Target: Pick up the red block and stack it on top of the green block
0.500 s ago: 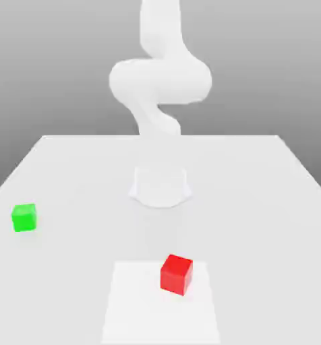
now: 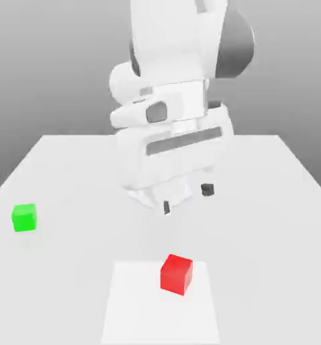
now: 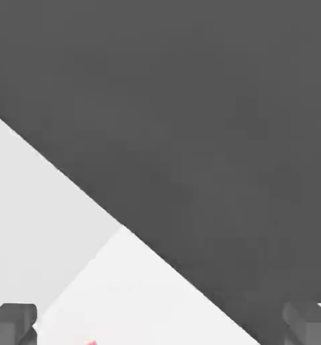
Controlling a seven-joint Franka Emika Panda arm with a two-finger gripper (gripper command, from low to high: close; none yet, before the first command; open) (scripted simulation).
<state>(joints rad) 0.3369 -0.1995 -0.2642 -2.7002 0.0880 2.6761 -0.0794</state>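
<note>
The red block [image 2: 176, 273] rests on a paler square patch [image 2: 136, 310] near the table's front edge. Far off at the exterior view's left, the green block [image 2: 24, 217] sits alone on the table. My gripper [image 2: 187, 199] hangs in the air above and behind the red block, open, its two dark fingertips [image 2: 207, 191] well apart with nothing between them. In the hand view the gripper [image 3: 160, 327] shows both grey fingertips [image 3: 11, 323] spread wide, and a sliver of the red block [image 3: 89, 342] peeks in at the frame edge.
The white table [image 2: 271, 202] carries just the two blocks. My bulky white arm [image 2: 170, 101] looms over the table's middle. In the hand view the table's edge [image 3: 123, 228] runs diagonally against dark floor [image 3: 210, 121].
The arm has swung forward and down, bringing the hand and its fingers over the table's middle behind the red block. Neither block has moved.
</note>
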